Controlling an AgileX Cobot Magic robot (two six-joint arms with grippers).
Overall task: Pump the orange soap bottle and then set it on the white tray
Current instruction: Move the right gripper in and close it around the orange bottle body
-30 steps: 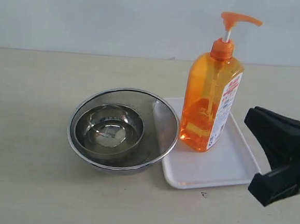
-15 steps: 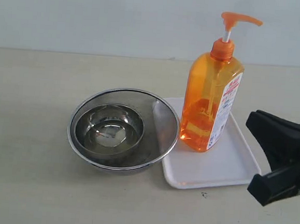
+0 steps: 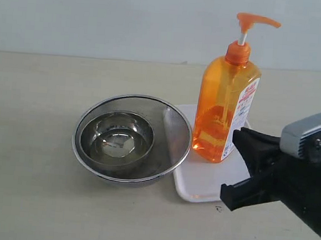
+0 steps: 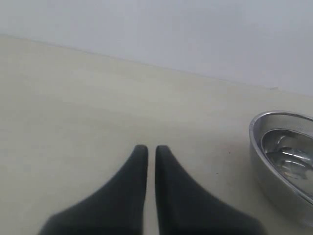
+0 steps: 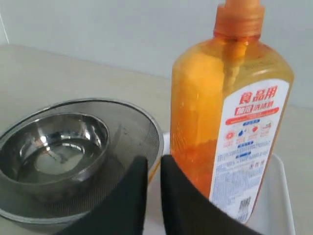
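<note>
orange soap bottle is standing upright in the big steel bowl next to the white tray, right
Not quite. The orange soap bottle does stand upright, but on the white tray, not in the big steel bowl, which sits beside the tray. The exterior view shows this.

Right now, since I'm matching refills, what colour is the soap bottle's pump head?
Orange pump head on a white stem; clearest in the exterior view.
</note>
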